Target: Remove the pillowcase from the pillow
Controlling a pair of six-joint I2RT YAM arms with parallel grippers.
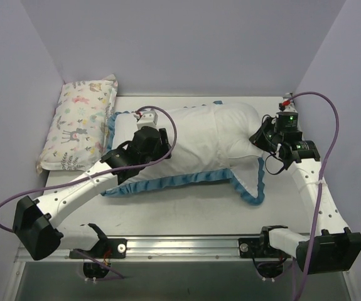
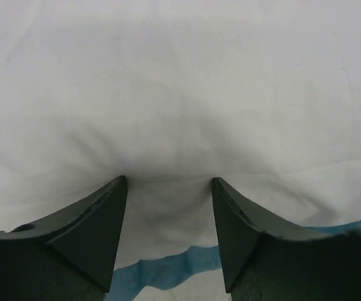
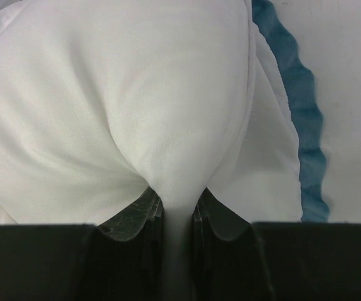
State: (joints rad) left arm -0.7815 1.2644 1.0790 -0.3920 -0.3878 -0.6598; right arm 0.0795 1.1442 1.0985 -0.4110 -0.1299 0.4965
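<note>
The pillowcase (image 1: 186, 144) lies white side up in the middle of the table, its blue ruffled trim (image 1: 167, 182) along the near edge. The plain white pillow (image 1: 240, 122) bulges out of its right end. My left gripper (image 1: 163, 145) is open, its tips pressed down into the white pillowcase (image 2: 180, 94) in the left wrist view, where the gripper (image 2: 167, 179) has the blue trim (image 2: 167, 269) just below it. My right gripper (image 1: 262, 141) is shut on a pinched fold of the pillow's right end (image 3: 167, 94). In the right wrist view the gripper (image 3: 177, 194) has the loose pillowcase flap (image 3: 268, 163) to its right.
A smaller pastel animal-print pillow (image 1: 83, 122) lies against the left wall at the back. Grey walls close in the table on the left, back and right. A metal rail (image 1: 180, 241) runs along the near edge between the arm bases.
</note>
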